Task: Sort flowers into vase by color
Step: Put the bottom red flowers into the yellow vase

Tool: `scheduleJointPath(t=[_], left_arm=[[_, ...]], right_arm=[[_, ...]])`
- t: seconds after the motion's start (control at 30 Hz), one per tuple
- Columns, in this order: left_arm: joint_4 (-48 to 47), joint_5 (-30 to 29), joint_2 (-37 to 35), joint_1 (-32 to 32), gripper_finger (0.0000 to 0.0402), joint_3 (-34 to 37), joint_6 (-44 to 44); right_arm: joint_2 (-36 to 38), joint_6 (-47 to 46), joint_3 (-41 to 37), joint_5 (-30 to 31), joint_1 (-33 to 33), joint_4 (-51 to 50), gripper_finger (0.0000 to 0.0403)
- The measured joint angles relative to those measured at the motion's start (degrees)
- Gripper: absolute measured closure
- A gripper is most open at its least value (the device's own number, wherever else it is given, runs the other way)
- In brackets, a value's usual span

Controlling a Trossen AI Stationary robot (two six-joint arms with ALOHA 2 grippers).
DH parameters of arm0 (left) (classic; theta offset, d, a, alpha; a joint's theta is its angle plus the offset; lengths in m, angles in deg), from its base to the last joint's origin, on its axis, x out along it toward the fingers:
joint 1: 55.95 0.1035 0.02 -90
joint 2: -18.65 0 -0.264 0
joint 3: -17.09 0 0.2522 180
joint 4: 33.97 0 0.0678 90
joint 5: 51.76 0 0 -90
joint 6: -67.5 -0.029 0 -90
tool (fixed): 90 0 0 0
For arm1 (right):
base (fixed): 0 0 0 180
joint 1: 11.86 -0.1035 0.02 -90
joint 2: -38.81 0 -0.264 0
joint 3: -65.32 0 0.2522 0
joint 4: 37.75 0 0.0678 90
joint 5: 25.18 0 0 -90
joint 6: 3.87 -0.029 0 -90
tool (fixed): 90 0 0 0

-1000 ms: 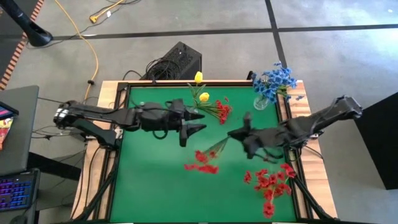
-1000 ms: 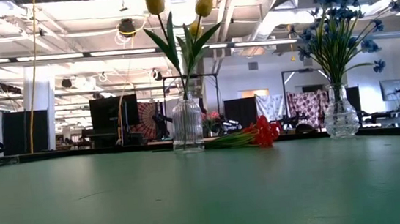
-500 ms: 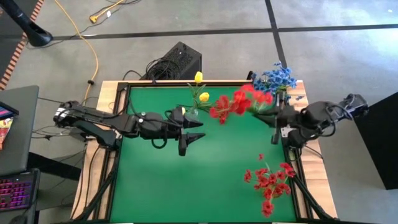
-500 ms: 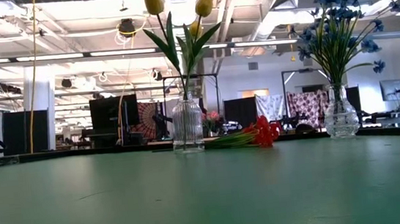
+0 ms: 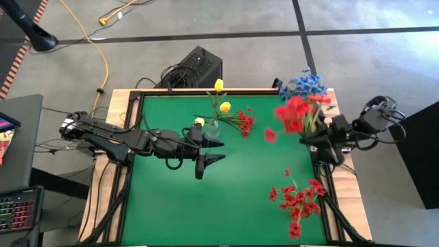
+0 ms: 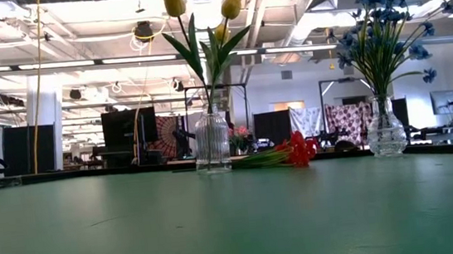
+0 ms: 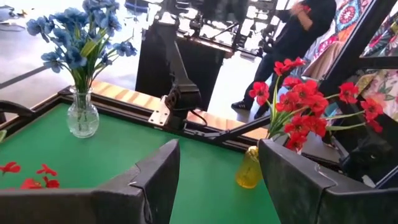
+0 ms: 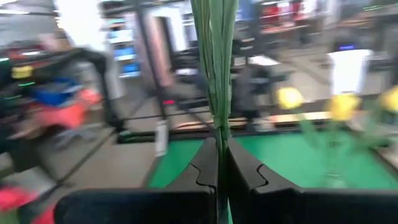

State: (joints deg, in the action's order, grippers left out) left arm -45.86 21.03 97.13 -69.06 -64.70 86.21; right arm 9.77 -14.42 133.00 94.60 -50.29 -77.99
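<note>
Right gripper (image 5: 312, 134) at right edge of high view, jaws clamped on stems of red sprig (image 5: 293, 113) held up in air. Left gripper (image 5: 214, 151) centre frame, jaws part open, nothing held. Red flowers (image 5: 296, 199) stand in yellow vase lower right; yellow tulips (image 5: 221, 96) and blue bunch (image 5: 303, 86) in vases top

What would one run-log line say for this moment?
right gripper: shut on red sprig, lifted near blue vase | left gripper: open, empty, mid-table
</note>
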Motion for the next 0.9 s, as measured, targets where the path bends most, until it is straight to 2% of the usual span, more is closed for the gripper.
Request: scheduleJointPath(t=[0.17,0.4,0.57,0.9], left_arm=[[0.15,-0.11,0.36,-0.06,0.0195,-0.02,0.24],[0.15,-1.08,0.39,-0.06,0.0195,-0.02,0.47],[0.20,-1.31,0.39,-0.06,0.0195,-0.02,0.52],[0.24,-1.49,0.39,-0.06,0.0195,-0.02,1.02]], right_arm=[[-0.08,0.30,-2.13,-1.29,-9.16,2.51,0.0367],[-0.19,3.39,-5.04,-1.26,-22.11,11.13,0.0367],[-0.65,3.94,-7.05,1.15,-30.75,13.87,0.0367],[-4.46,15.31,-13.52,3.79,-43.73,30.95,0.0367]])
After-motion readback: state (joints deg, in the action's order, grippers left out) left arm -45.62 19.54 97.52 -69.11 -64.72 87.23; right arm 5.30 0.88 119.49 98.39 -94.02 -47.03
